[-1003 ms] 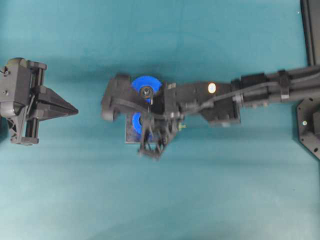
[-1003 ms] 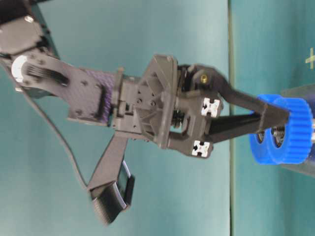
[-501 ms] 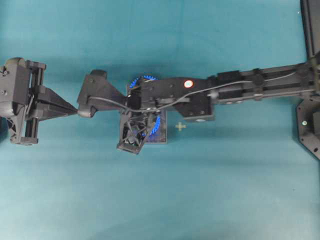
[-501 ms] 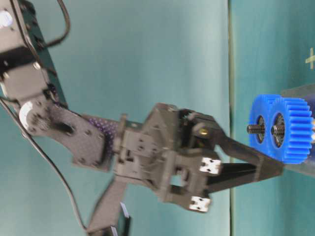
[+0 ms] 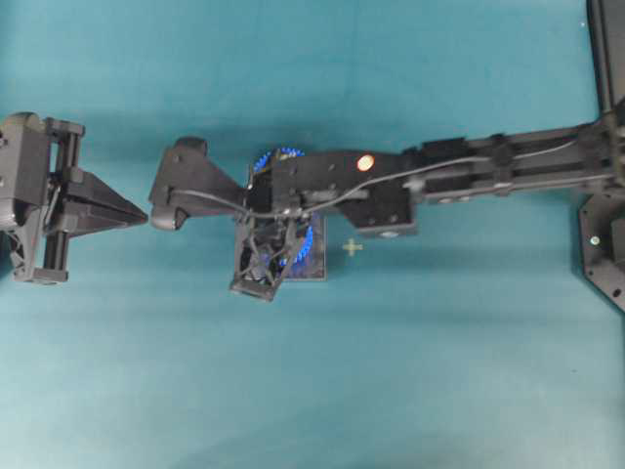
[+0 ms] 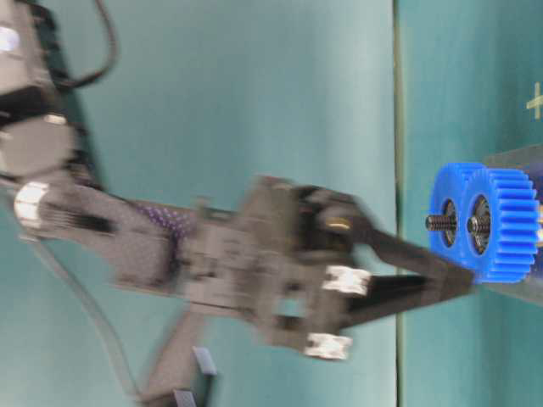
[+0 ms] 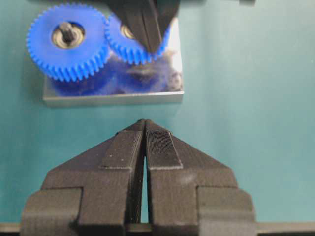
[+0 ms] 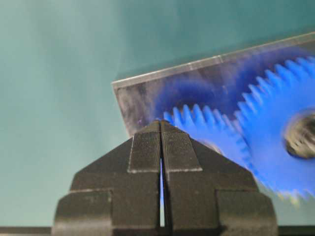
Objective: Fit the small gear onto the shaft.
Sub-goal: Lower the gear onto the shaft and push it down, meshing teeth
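The small gear (image 7: 129, 49) lies flat on the grey plate (image 7: 113, 99), its teeth meshed with the larger blue gear (image 7: 66, 42). My right gripper (image 7: 151, 49) is shut and holds nothing. Its fingertips are just beside the small gear's teeth, clear of the hub, so the shaft is visible from table level. In the right wrist view that right gripper (image 8: 161, 123) points at the small gear (image 8: 209, 127), beside the plate's corner (image 8: 142, 96). From table level, the right gripper (image 6: 462, 284) sits just beside the gears. My left gripper (image 5: 137, 213) is shut and empty, well left of the plate.
The right forearm (image 5: 469, 166) reaches across the middle above the larger gear (image 5: 278, 154). A dark frame (image 5: 605, 59) and an arm base (image 5: 605, 254) stand at the right edge. Teal cloth (image 5: 391, 371) covers the table.
The shut right gripper shifted a little beside the gears as its arm stretched leftward. The left gripper drew back slightly to the left.
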`<state>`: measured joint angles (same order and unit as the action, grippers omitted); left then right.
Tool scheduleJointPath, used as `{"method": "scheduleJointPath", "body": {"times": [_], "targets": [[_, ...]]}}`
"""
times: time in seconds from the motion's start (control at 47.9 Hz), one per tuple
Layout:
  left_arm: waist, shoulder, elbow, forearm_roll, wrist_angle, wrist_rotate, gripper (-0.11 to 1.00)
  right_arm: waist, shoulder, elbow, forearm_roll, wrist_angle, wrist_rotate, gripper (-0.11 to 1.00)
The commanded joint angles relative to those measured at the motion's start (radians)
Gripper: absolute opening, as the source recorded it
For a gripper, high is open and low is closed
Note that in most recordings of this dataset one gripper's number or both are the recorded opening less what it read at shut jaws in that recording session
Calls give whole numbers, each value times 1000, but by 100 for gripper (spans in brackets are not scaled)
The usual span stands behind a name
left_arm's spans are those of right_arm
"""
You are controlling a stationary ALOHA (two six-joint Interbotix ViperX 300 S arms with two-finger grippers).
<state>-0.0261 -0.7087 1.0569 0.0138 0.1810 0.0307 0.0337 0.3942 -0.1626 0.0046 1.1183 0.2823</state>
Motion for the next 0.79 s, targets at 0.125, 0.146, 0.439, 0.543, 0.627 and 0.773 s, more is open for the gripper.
{"method": "scheduleJointPath", "body": {"times": [0.125,0.146,0.439,0.543,0.627,0.773], "targets": [[-2,-14,-6,3,-9,-2,0,18,-55,-20,-5,40,-6,-2],[-2,-15,-6,3,-9,-2,0,20,-54,-17,-3,40,-6,-2],[-2,-15,-2,3,-9,-2,0,25,8,63,23,-2,-11,-2],[-2,-17,-2,3,-9,-2,0,25,8,75,21,-14,-9,-2],[-2,-17,-2,3,-9,-2,0,20,-11,75,11,-11,-5,-2],[-2,-18,-5,3,-9,-2,0,5,-75,69,-35,8,6,-2]]}}
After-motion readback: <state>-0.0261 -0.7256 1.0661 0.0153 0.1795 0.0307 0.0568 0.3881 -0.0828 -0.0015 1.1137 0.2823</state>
